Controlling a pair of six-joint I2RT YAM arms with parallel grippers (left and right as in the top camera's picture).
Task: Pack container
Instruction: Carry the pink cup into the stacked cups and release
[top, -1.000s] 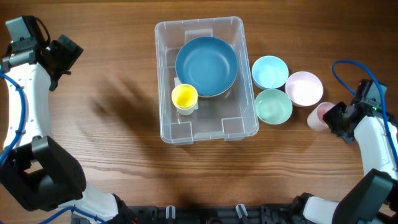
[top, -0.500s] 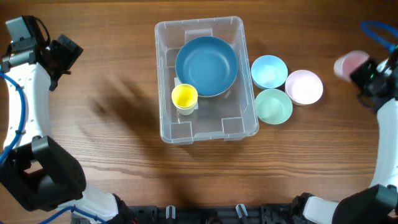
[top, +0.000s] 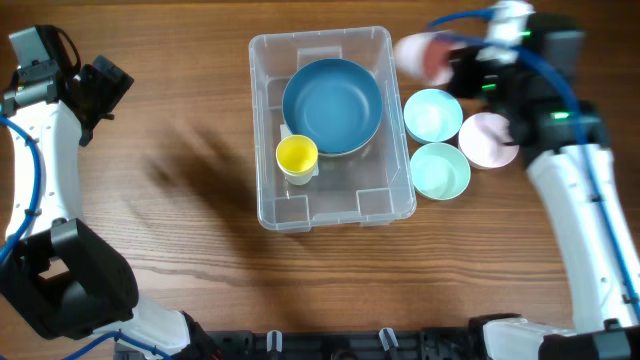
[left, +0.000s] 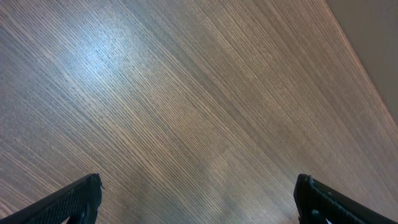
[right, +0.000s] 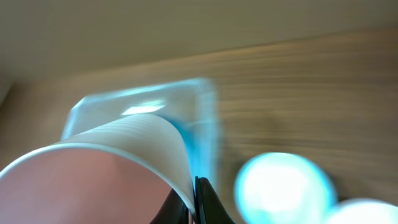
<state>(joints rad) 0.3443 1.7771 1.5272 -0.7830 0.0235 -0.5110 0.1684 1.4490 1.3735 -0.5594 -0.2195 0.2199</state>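
The bit that matters: the container (top: 322, 34) sits mid-desk (top: 180, 260) with its long axis running away from the robot, and it's just to the left of the right fingers (right: 194, 202). Those are pinched tight on the wall of the pink cup (top: 420, 55), which hangs just outside the container's far right corner and is blurry in the overhead view. The right arm is clearly the nearer one. The left fingers (top: 108, 82) are spread wide with nothing in them, well off at the far left.

Inside, the blue bowl (top: 332, 105) fills the far half and a yellow cup (top: 296, 155) stands by the left wall. So I'd guess the free patch is the near right part, meaning the cup has to go left and toward the robot.
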